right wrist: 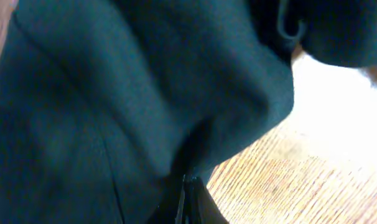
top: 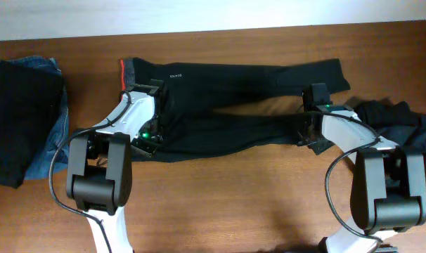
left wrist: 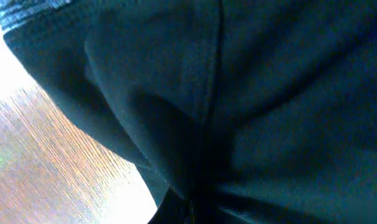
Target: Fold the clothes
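The long black trousers (top: 234, 77) lie stretched across the wooden table, with the grey waistband edged in red (top: 126, 74) at the left end. My left gripper (top: 147, 140) is at the waist end by the near edge, shut on the black fabric. In the left wrist view the cloth (left wrist: 269, 93) fills most of the frame and bunches into the jaws (left wrist: 195, 211). My right gripper (top: 307, 137) is at the leg end, shut on the cloth. In the right wrist view the fabric (right wrist: 114, 93) folds down into the closed fingertips (right wrist: 188, 199).
A pile of black and blue denim garments (top: 20, 119) lies at the table's left edge. Another crumpled dark garment (top: 396, 116) lies at the right, behind my right arm. Bare wooden table (top: 234, 204) shows in front of the trousers.
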You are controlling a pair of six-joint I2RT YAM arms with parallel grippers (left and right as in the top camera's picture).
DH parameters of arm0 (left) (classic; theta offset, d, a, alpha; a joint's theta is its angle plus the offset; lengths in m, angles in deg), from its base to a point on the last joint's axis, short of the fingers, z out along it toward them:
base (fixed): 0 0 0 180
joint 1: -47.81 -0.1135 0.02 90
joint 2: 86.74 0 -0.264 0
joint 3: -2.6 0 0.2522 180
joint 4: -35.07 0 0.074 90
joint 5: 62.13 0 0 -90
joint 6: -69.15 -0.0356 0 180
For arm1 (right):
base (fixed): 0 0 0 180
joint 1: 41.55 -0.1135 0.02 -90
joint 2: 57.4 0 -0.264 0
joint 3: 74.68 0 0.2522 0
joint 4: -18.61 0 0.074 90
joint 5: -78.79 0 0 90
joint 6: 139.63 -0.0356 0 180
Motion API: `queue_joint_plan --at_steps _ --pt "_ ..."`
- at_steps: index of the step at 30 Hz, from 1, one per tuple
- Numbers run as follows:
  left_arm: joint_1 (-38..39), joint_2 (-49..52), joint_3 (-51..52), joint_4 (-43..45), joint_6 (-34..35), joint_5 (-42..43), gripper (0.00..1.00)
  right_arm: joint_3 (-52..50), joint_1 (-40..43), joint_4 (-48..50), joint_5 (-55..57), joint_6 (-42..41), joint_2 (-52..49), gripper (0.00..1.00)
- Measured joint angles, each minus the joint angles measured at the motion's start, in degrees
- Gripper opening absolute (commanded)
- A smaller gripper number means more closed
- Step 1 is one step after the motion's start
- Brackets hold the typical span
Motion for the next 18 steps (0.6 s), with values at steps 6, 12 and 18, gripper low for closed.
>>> queue_joint_plan --at_steps 6,12,18 --pt "0.0 -1.2 0.2 -2.9 -3.9 -2.8 0.01 0.0 0.0 -3.3 -3.7 6.1 1.0 0.04" --pt "0.0 -10.2 0.3 -5.7 -6.8 -6.7 0.00 0.0 0.0 -8.0 -4.5 7.8 10.1 0.04" --pt "0.0 -11.6 0.3 -9.3 -7.2 -8.0 0.01 0.0 0.0 -13.6 -4.5 8.5 16.7 0.04"
